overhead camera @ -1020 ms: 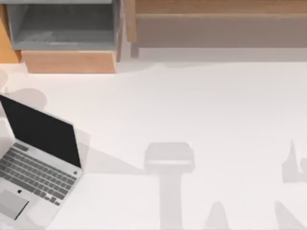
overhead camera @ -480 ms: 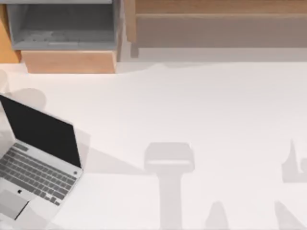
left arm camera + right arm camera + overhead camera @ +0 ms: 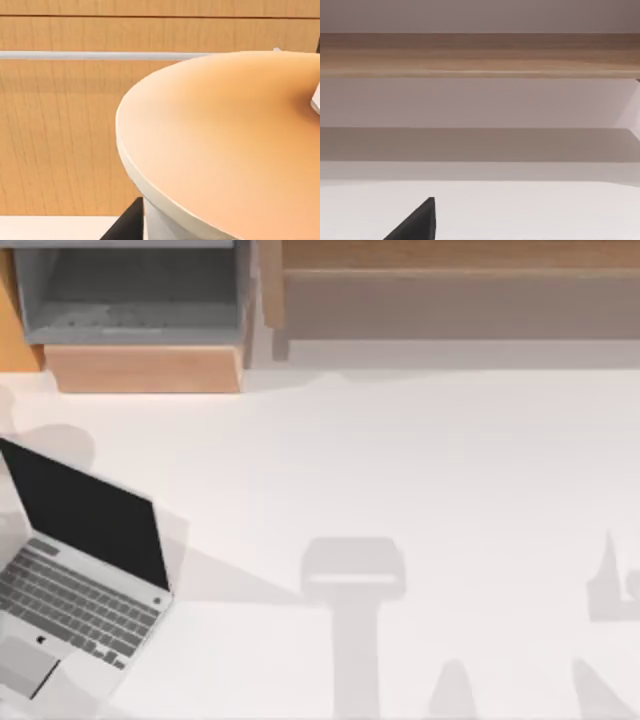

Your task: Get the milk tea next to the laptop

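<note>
Filling the left wrist view, milk tea (image 3: 225, 150), dark fingers (image 3: 127, 225) beside it

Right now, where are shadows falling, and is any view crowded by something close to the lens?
Top view: soft grey arm-shaped shadows lie on the white table along the near edge, and the open laptop casts one to its right. Left wrist view: the milk tea sits very close, its orange-tan top evenly lit. Right wrist view: a shaded band runs under the wooden shelf.

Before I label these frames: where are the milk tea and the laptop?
milk tea (image 3: 220, 145): left wrist view, on its orange-tan top.
laptop (image 3: 85, 515): top view, on its black screen, at the table's left.
</note>
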